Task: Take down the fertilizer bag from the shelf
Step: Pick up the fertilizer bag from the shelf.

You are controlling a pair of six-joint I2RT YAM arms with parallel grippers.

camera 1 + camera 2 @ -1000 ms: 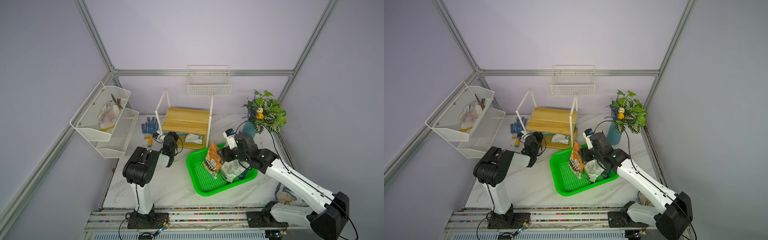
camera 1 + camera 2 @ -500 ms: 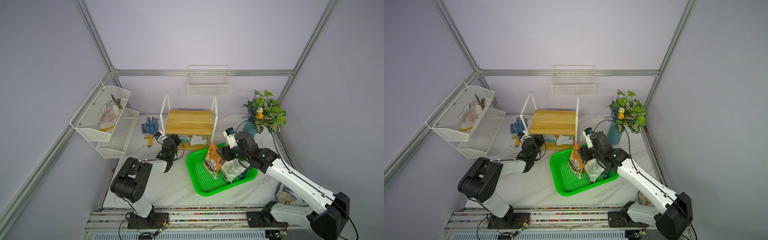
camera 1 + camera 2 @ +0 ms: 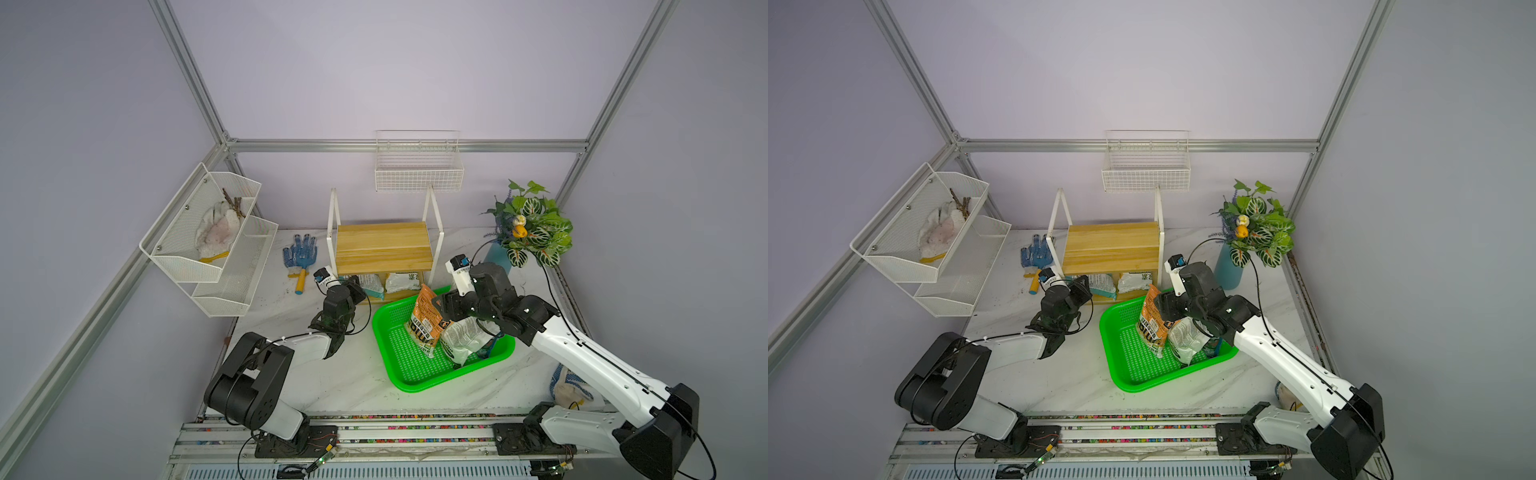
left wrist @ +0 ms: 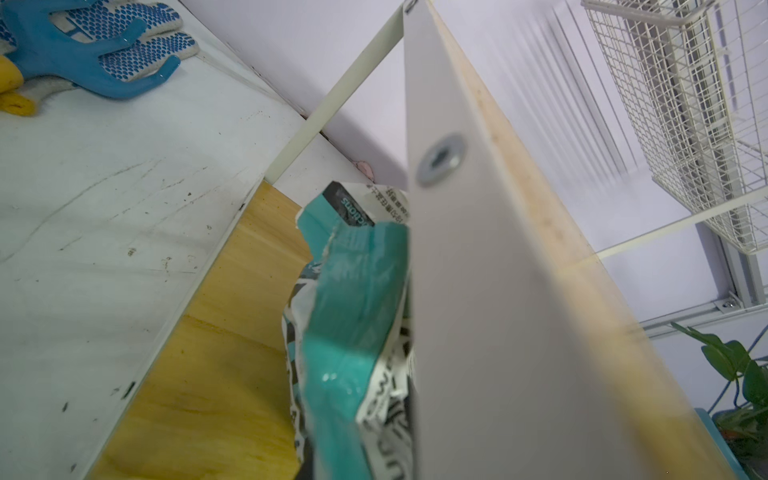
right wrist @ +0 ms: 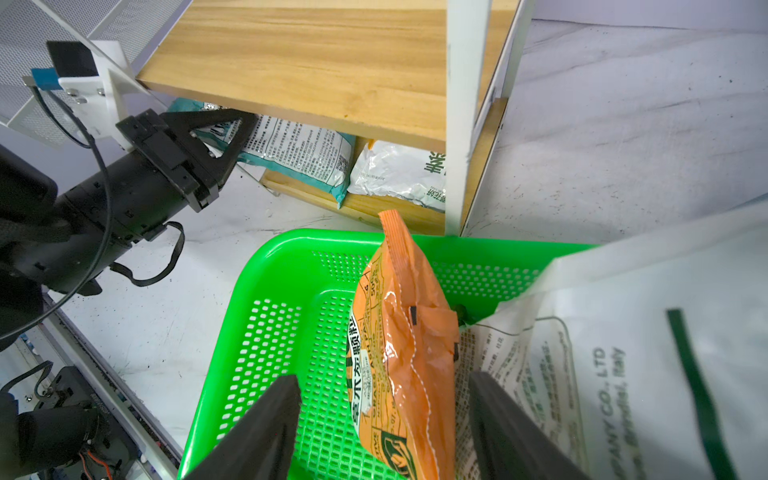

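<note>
Light even, diffuse; shadows soft. Both top views sharp. Left wrist view: shelf (image 4: 478, 291) upright blurred. Right wrist view: white bag (image 5: 644, 353) soft; orange bag (image 5: 399, 316) shows glare.

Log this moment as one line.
left tool: shut on teal bag, lower shelf tier | right tool: open astride orange bag in green basket | teal bag not yet out
</note>
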